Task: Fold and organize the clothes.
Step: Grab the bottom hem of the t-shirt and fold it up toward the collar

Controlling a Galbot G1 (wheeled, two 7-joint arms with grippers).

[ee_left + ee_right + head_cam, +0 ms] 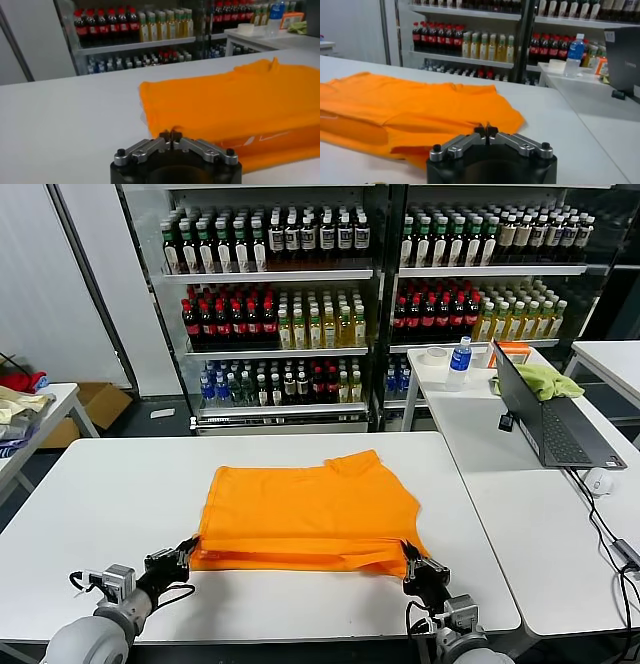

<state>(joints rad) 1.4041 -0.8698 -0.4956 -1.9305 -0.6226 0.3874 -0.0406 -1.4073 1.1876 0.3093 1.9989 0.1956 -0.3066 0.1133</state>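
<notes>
Both fingers pressed together, the left end effector (186, 550) and right end effector (413, 562) each pinch the orange T-shirt's (310, 509) near corners on the desk (100, 504).

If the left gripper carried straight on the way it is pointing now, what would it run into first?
Most likely the orange T-shirt: the left gripper, fingers together, points at the shirt's near corner, right by its tips. Whether they already touch cloth is unclear.

Bare table (110, 504) lies open left, right and beyond the T-shirt (305, 509), while a laptop (550, 419), mouse (600, 480) and cable (612, 534) crowd the space far to its right.
</notes>
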